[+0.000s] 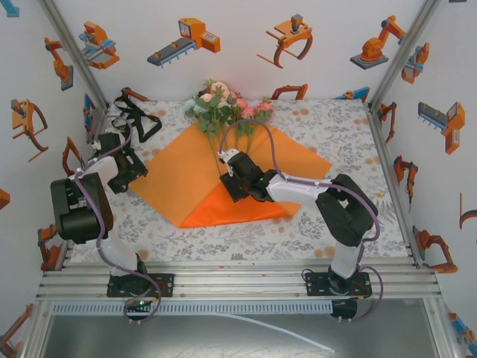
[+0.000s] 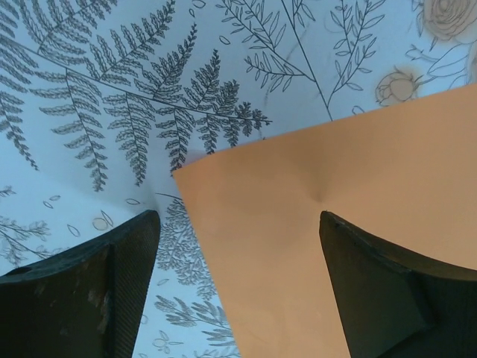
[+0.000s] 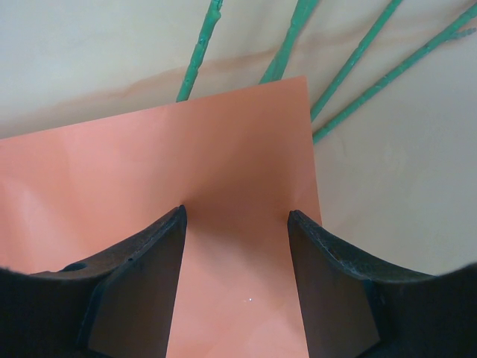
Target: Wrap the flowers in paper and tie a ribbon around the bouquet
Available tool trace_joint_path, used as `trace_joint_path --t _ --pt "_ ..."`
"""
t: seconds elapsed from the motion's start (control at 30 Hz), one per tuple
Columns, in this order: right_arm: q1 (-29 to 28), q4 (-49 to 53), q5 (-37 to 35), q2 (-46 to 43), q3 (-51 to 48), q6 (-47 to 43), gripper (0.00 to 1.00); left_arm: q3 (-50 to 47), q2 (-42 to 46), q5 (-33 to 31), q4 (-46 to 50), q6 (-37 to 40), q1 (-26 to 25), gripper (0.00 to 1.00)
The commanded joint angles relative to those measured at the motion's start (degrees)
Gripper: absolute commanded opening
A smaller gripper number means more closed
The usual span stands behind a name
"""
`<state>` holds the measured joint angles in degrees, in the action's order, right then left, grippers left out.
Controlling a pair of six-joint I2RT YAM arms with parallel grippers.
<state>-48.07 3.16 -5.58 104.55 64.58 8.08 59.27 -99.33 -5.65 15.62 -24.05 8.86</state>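
The left gripper (image 2: pixel 238 220) is released, its two black fingers (image 2: pixel 89 291) spread wide. Between them lies the 9 o'clock corner of the bright orange sheet of thin paper (image 2: pixel 335 171), flat on the white tablecloth printed with grey ferns and roses (image 2: pixel 112 89); neither finger pinches it.

The right gripper (image 3: pixel 237 212) also stands unclenched. Its jaws are parted either side of a folded-over flap of the paper (image 3: pixel 149 149), and whether the tips touch it cannot be told. Thin green stems (image 3: pixel 200 52) run out from under the flap's far edge toward 12 to 2 o'clock.

From overhead, the left gripper (image 1: pixel 138 171) sits at the sheet's 9 o'clock corner and the right gripper (image 1: pixel 226 160) near its middle. The paper (image 1: pixel 186 179) lies as a diamond mid-table. The pink, white and peach artificial flowers (image 1: pixel 220 104) with green leaves rest at its 12 o'clock point. The narrow black ribbon (image 1: pixel 138 119) is heaped at 10 o'clock on the tablecloth (image 1: pixel 335 127); its lettering is too small to read. The white walls (image 1: pixel 246 67) carry orange robot-arm pictures, with no legible writing.
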Motion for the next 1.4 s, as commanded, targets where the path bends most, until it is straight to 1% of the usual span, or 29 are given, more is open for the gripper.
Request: trace_joint_path --t 0.0,0.13,0.33,0.47,0.53,0.63,0.7,0.73,0.87,0.93,1.0,1.2,1.23,1.3,1.37 --pt "0.4 -0.9 0.7 -2.0 -0.2 0.4 0.53 2.0 -1.2 6.4 -0.1 2.6 1.5 0.79" --pt "0.4 -0.9 1.0 -1.9 -0.4 0.4 0.53 3.2 -4.0 8.1 -0.1 2.4 1.8 0.77" --pt "0.7 -0.9 1.4 -2.1 -0.5 0.7 0.53 4.0 -5.5 9.9 0.6 2.6 2.3 0.69" --pt "0.6 -0.9 1.2 -2.1 -0.4 0.6 0.53 4.2 -4.9 14.8 0.3 2.4 2.4 0.59" --pt "0.8 -0.7 1.0 -2.1 -0.4 0.5 0.53 3.4 -3.9 18.2 -0.8 1.0 2.4 0.55" --pt "0.9 -0.4 0.8 -2.3 -0.4 0.5 0.53 1.3 -2.3 20.7 -2.0 -0.6 2.4 0.52" --pt "0.9 -0.5 0.8 -2.6 -0.5 0.5 0.53 0.0 -1.0 20.1 -1.5 -0.8 2.4 0.50" --pt "0.9 -0.4 0.8 -2.7 -0.6 0.5 0.53 -0.4 -0.2 18.8 -0.5 -0.5 2.3 0.50" --pt "0.9 -0.5 1.3 -2.5 -0.3 0.6 0.53 -1.5 2.5 10.5 3.2 1.0 2.1 0.50" --pt "0.9 -0.4 1.6 -2.2 0.1 0.7 0.53 -1.2 2.4 7.1 4.3 1.3 2.0 0.48" --pt "1.0 -0.4 1.7 -2.1 0.5 0.7 0.53 -0.8 1.7 6.5 4.6 1.4 1.9 0.43" --pt "1.0 0.1 0.9 -2.7 0.4 0.7 0.53 0.3 0.1 6.7 5.0 1.3 1.9 0.21" --pt "1.0 0.1 0.9 -2.8 0.4 0.7 0.53 0.3 0.2 6.6 5.1 1.3 1.9 0.15" --pt "1.0 0.2 1.2 -2.6 0.5 0.8 0.53 0.4 1.3 7.6 5.1 0.8 1.9 0.00" --pt "1.0 0.2 1.4 -2.5 0.7 1.1 0.53 -0.1 3.8 11.0 4.4 -1.2 1.9 0.00"
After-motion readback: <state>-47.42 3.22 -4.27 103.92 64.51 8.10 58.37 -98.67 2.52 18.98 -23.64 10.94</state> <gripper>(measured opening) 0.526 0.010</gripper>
